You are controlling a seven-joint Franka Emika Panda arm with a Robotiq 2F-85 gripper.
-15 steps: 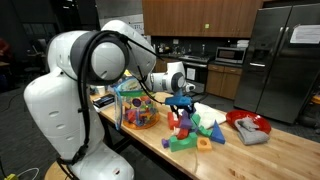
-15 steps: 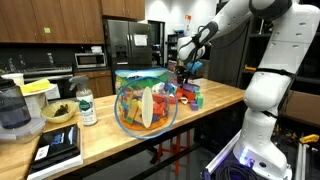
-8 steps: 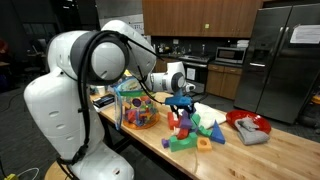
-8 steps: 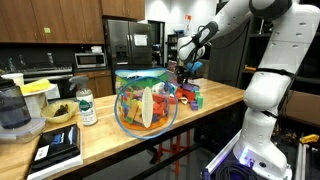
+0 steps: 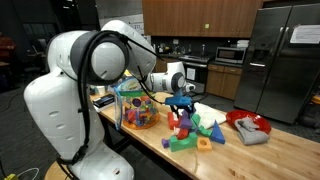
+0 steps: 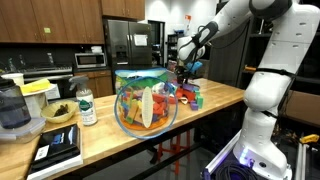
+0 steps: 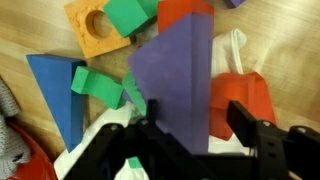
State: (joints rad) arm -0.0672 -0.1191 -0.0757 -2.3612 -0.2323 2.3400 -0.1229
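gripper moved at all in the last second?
No. In both exterior views the gripper sits at the same spot over the blocks, at the same gap from the clear bowl as before.

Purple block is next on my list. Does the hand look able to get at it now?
Probably yes: the hand hangs open above the purple block, whose top is bare, though a red block crowds one side.

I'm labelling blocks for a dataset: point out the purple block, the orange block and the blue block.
purple block (image 7: 175,80): wrist view, middle of its broad face.
orange block (image 7: 85,42): wrist view, flat face below its round hole.
blue block (image 7: 58,90): wrist view, middle of its triangular face.
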